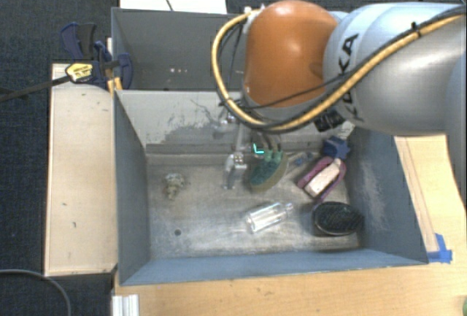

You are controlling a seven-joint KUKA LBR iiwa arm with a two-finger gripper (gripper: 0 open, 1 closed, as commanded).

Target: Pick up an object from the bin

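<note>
My gripper (233,170) hangs below the arm's wrist, low over the middle of the bin near the back wall. Just to its right lies a green and brown brush-like thing (267,168), close beside the gripper; whether they touch I cannot tell. In front of the gripper, a small clear plastic bottle (268,217) lies on its side on the bin floor. I see nothing held in the gripper.
A purple and pink packet (321,177) and a blue block (337,148) lie at the right, with a black round lid (337,220) in front of them. A small crumpled grey-green scrap (173,185) sits alone at the left. The arm covers the bin's back right.
</note>
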